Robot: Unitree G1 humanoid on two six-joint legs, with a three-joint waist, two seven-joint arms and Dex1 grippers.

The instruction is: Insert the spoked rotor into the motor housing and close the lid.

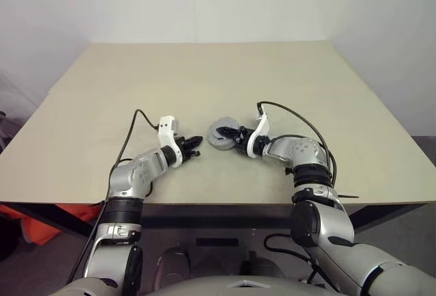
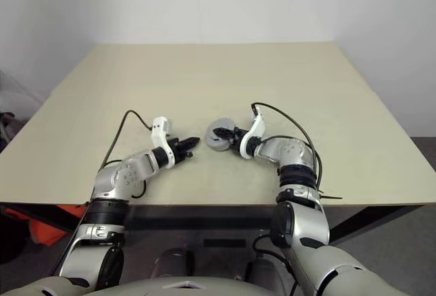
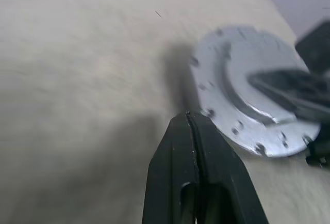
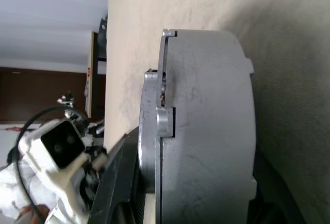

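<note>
Nearest me, my left gripper (image 1: 195, 147) hangs over the table (image 1: 204, 78) with its fingers pressed together on nothing, pointed across at the work. Just beyond it, my right gripper (image 1: 230, 135) has its fingers clamped across the motor housing (image 4: 211, 131), which is held slightly off the tabletop just ahead of my right wrist, with the lid (image 3: 247, 90) on its top. I judge I'm at the closing step: the lid looks laid on but offset, a thin gap showing at the seam. Next I need to square it and press it home without shoving the stack. I count one housing, one lid and two grippers; I cannot tell whether the spoked rotor is inside.
</note>
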